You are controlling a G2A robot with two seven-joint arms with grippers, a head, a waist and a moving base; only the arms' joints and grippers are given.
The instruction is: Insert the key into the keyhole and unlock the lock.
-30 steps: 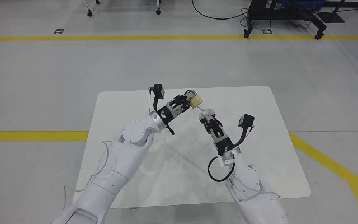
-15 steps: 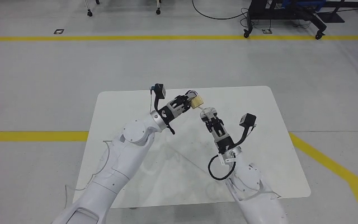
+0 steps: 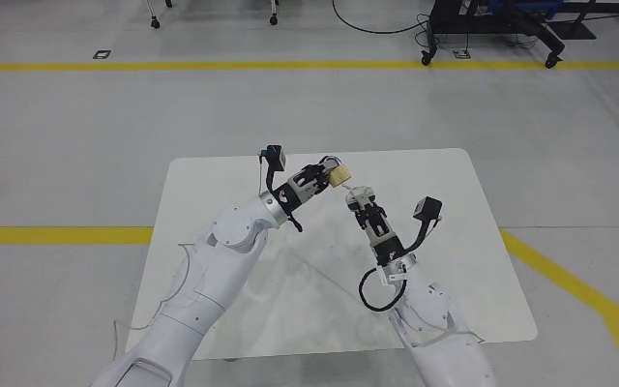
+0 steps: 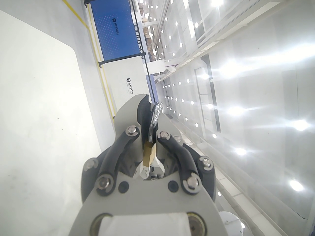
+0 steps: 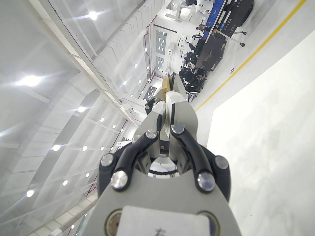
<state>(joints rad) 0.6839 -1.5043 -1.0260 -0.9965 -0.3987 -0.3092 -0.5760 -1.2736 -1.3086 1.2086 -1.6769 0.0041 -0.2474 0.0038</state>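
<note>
Lock (image 3: 338, 175) clamped in left gripper (image 3: 330, 172); right gripper (image 3: 352, 199) closed, tip just beside.

White table (image 3: 464, 213); yellow floor line (image 3: 290, 66); perhaps wheeled cart (image 3: 484, 21) beyond.

key (image 5: 167, 119): mostly hidden inside right claw (image 5: 168, 100) | lock (image 3: 338, 175): keyhole hidden

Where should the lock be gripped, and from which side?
The metal shackle of the lock, jaws closed across it, coming from the end away from the right gripper, as the left gripper does now. It is thin, so the jaws likely seat firmly, and the facing end stays open.
</note>
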